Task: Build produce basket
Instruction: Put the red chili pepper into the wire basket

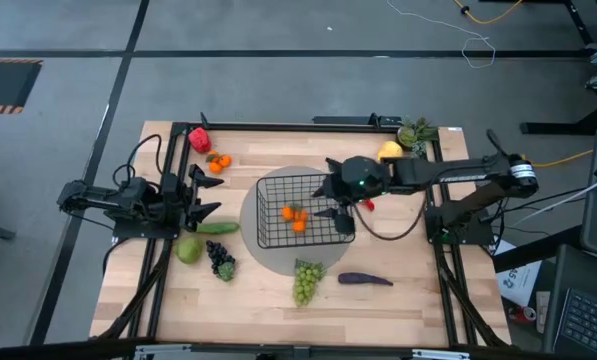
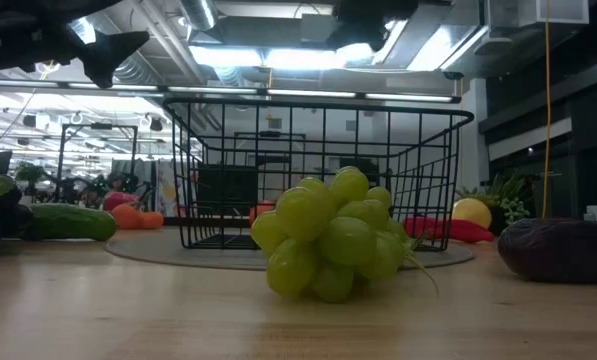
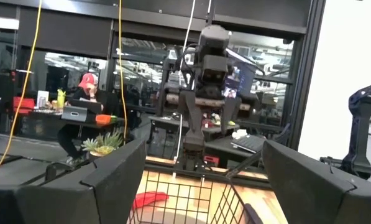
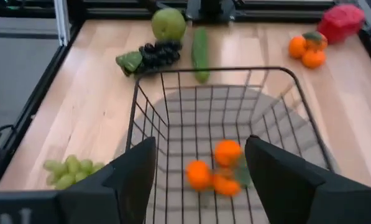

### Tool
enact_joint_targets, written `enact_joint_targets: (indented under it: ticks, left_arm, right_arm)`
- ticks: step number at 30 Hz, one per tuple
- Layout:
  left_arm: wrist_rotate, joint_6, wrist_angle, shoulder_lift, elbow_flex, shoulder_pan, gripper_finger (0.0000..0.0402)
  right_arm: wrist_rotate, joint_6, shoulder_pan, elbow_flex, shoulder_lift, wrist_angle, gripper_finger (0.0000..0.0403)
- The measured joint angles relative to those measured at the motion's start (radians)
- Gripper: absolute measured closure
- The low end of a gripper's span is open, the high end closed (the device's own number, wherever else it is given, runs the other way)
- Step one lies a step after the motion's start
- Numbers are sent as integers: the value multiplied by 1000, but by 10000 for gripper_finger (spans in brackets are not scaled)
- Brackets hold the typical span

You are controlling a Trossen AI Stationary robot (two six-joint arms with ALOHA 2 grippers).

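The right gripper hangs over the right rim of the basket, jaws spread wide and empty, with a cluster of oranges already lying on the basket floor. Just outside that same rim lies a red chili, almost beneath the right wrist, so the right arm looks far better placed for it. The left gripper waits left of the basket, jaws open and empty, near the cucumber.
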Motion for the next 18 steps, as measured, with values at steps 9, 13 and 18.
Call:
enact_joint_targets:
  ticks: [9, 13, 18]
  left_arm:
    - [3, -1, 0, 0, 0, 0, 86]
    - [3, 1, 1, 0, 0, 0, 86]
    - [3, 1, 1, 0, 0, 0, 86]
  right_arm:
    - [325, 53, -1, 111, -165, -390, 156]
    - [476, 71, -1, 111, -238, -482, 156]
    - [652, 160, -1, 111, -300, -556, 156]
